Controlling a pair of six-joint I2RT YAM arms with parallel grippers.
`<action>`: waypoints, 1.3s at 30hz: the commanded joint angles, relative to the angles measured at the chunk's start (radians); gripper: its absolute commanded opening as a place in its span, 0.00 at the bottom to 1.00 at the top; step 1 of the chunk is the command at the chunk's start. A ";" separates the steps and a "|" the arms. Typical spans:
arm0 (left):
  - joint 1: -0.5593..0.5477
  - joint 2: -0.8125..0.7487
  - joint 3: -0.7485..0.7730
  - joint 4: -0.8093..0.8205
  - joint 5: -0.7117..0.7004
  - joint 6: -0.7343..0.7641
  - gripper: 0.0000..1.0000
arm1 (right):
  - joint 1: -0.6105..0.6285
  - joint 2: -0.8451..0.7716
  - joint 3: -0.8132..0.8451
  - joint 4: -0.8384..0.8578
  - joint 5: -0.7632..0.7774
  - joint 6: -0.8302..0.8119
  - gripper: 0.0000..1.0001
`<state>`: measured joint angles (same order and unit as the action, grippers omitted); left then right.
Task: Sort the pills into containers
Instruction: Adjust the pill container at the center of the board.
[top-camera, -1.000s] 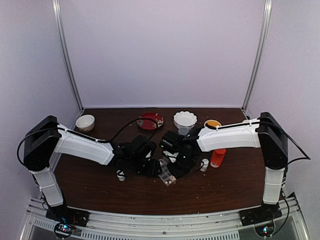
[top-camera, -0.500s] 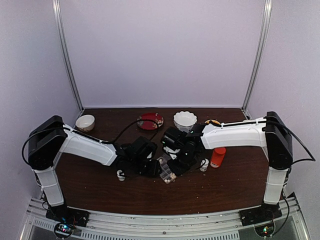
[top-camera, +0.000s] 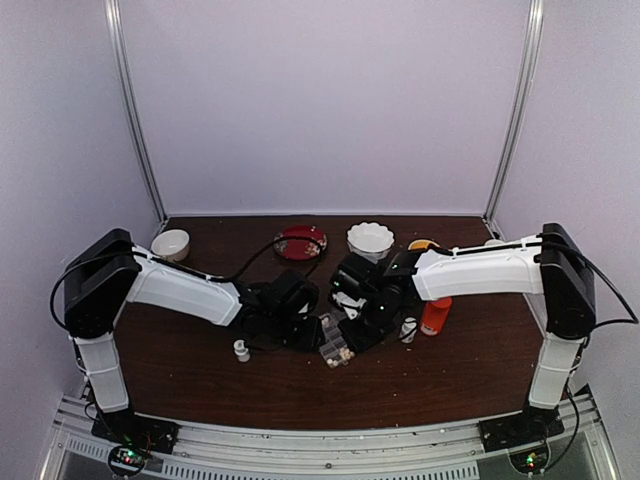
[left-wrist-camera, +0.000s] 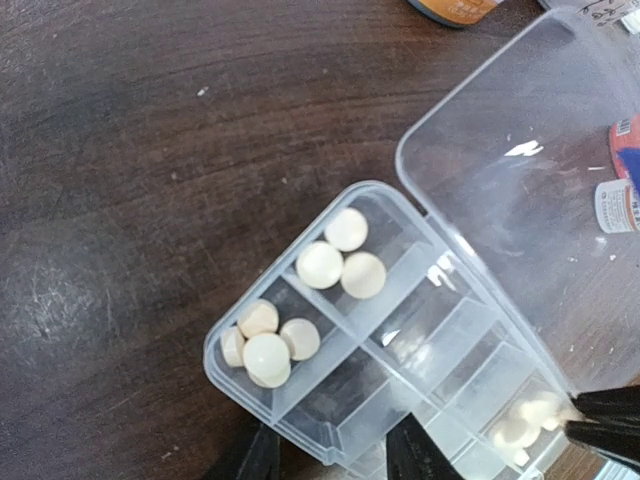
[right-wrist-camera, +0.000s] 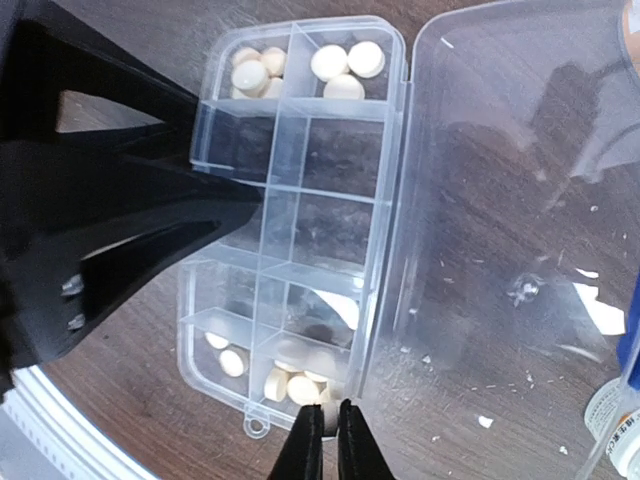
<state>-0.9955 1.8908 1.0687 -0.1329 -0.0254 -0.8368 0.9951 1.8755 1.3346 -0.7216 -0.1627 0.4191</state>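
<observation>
The pills (left-wrist-camera: 340, 260) lie in the end cells of the box (left-wrist-camera: 420, 322): three and five at one end, a few more at the other, with the middle cells bare. The box sits mid-table, its lid (left-wrist-camera: 500, 190) flat open beside it.

The right jaws hang over an end cell with their tips together. A pale speck shows between them, but I cannot tell whether it is a pill. If it is, the step is the lift out of the cell, with the drop still to come. I would hold the tips low, well inside one cell's walls, and part them only a little, since so small a tablet could bounce into a neighbour or onto the lid.

The left jaws stand apart astride the box's long wall, one finger over the cells and one outside. Closing gently there should steady the box without tipping it. Crowding is the main risk, with both arms meeting over one small box.

Around it on the table (top-camera: 200, 380) are a white bottle (top-camera: 241, 350) to the left, another (top-camera: 408, 329) and an orange-red bottle (top-camera: 435, 315) to the right. The bowls (top-camera: 370, 238) and a red plate (top-camera: 300, 241) stand behind, well apart.
</observation>
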 joint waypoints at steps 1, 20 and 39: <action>0.007 0.044 0.018 -0.095 -0.052 0.028 0.39 | -0.022 -0.086 -0.055 0.089 -0.080 0.027 0.05; 0.005 0.065 0.070 -0.160 -0.082 0.055 0.39 | -0.068 -0.114 -0.133 0.198 -0.190 0.058 0.04; -0.003 -0.019 0.103 -0.193 -0.100 0.072 0.48 | -0.053 -0.110 -0.150 0.239 -0.213 0.054 0.04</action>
<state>-0.9966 1.9266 1.1675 -0.2886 -0.1024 -0.7765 0.9234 1.7699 1.1843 -0.5110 -0.3630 0.4751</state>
